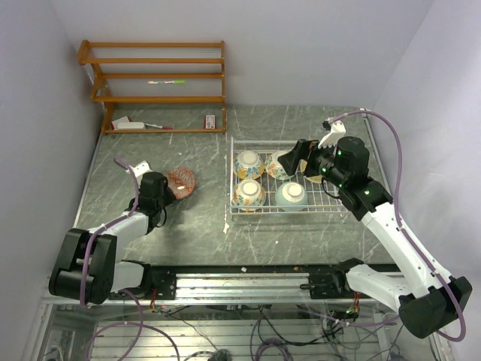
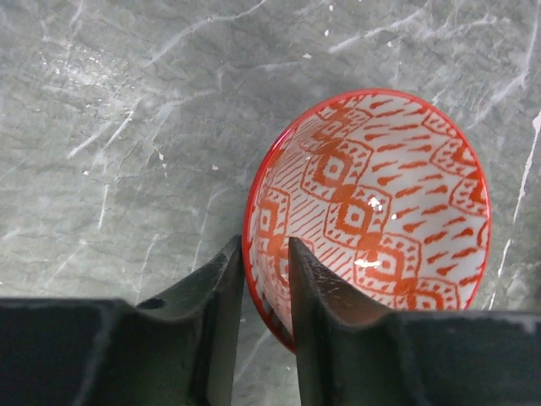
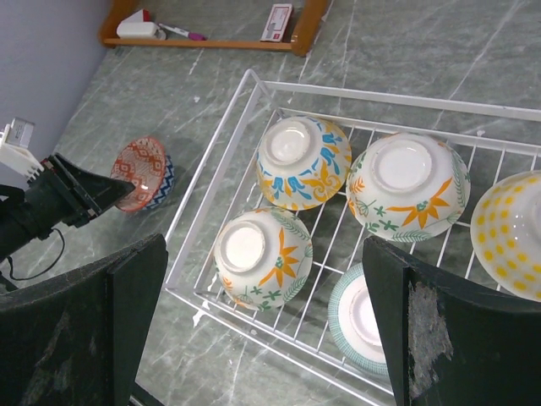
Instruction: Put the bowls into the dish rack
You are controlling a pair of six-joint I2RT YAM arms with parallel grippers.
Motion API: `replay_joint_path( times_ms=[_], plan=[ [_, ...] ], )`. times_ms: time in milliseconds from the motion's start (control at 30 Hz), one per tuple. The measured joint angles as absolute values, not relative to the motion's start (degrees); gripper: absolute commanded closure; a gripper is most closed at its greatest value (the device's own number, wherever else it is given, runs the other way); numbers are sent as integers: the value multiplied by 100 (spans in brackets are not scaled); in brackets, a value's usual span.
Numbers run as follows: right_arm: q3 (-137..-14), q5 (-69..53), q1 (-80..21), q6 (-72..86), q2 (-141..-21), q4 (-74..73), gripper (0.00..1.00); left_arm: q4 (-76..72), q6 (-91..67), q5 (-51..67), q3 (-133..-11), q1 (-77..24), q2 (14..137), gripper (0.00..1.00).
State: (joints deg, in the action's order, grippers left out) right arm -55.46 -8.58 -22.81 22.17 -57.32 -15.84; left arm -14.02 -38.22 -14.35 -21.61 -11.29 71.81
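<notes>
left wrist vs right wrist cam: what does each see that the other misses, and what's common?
Left wrist only: the inside of the red bowl close up, with the left claw straddling its rim, one finger inside and one outside.
Right wrist only: the white rack holding five upturned bowls, the wooden shelf, and the blue zigzag on the red bowl's outside.
Both: the red bowl, the left claw and the grey marbled table.

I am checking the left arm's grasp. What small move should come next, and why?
Probably close the left gripper on the rim of the red-patterned bowl. Its fingers straddle the rim, one inside, one outside, with a gap showing, so the bowl seems not yet clamped. It sits on the table, outside the dish rack.
</notes>
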Motion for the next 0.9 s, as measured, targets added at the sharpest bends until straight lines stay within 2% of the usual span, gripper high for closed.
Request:
replay_joint_path(
  times_ms=[133, 167, 400, 600, 900],
  plan=[
    [-5509, -858, -2281, 2217, -5734, -1557, 0, -1549, -3822, -1382, -2163, -1116, 7244, 90],
    [-5496, -858, -2281, 2220, -5741, -1551, 0, -1570, -3809, -1367, -2163, -1109, 7266, 92],
    [-5468, -939, -2281, 2176, -5784, -1505, 0, -1726, -3787, -1269, -2167, -1107, 7332, 93],
    [-5468, -1575, -2281, 1990, -5787, -1358, 1, -1776, -3708, -1028, -2150, -1107, 7299, 93],
    [-5468, -2145, -2707, 1789, -5900, -1269, 5, -1673, -3682, -617, -2093, -1107, 6427, 93]
  ],
)
